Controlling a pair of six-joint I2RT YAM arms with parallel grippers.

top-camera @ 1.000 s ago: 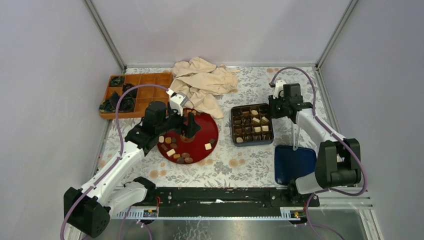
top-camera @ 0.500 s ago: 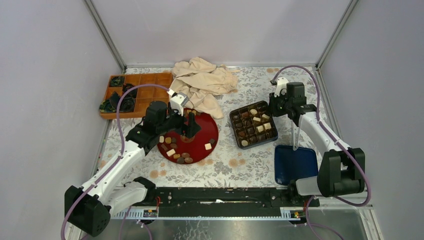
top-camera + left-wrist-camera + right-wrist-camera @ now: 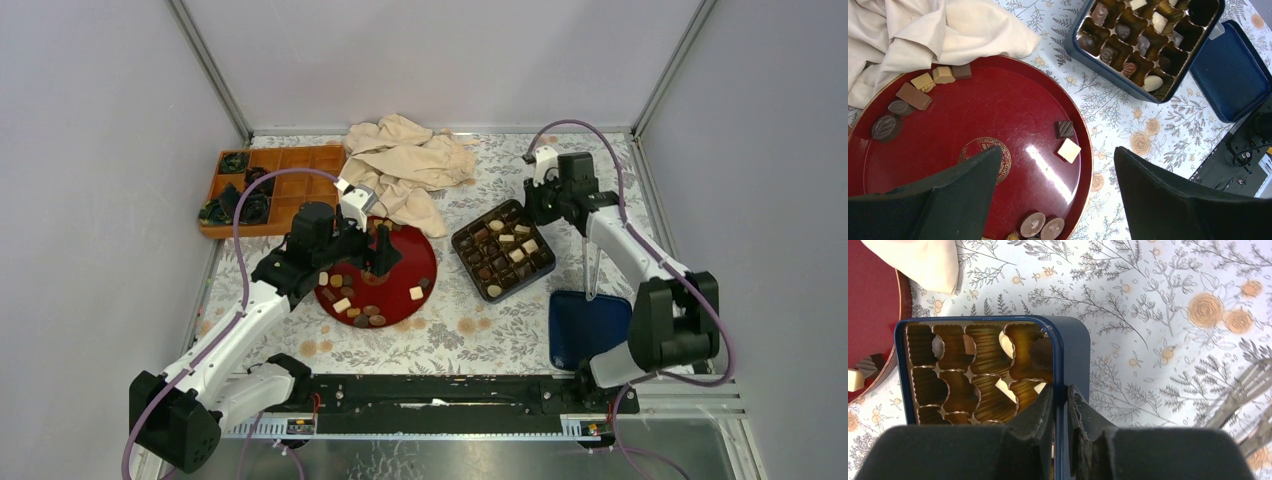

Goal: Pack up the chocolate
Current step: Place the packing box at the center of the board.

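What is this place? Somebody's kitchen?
Probably a robot lab booth, not a kitchen: plain grey walls box in one flowery table, with a left arm and right arm bolted at its near edge.

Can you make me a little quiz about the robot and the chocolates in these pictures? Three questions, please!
1. Fill in: the loose brown and cream chocolate pieces lie on the round ____ plate.
2. True or false: the left gripper is shut on a chocolate piece.
3. What does the right gripper pinch? A) a chocolate piece B) the wall of the dark blue compartment box C) nothing at all

Key: 1 red; 2 false, its jaws stand open and empty above the plate; 3 B.
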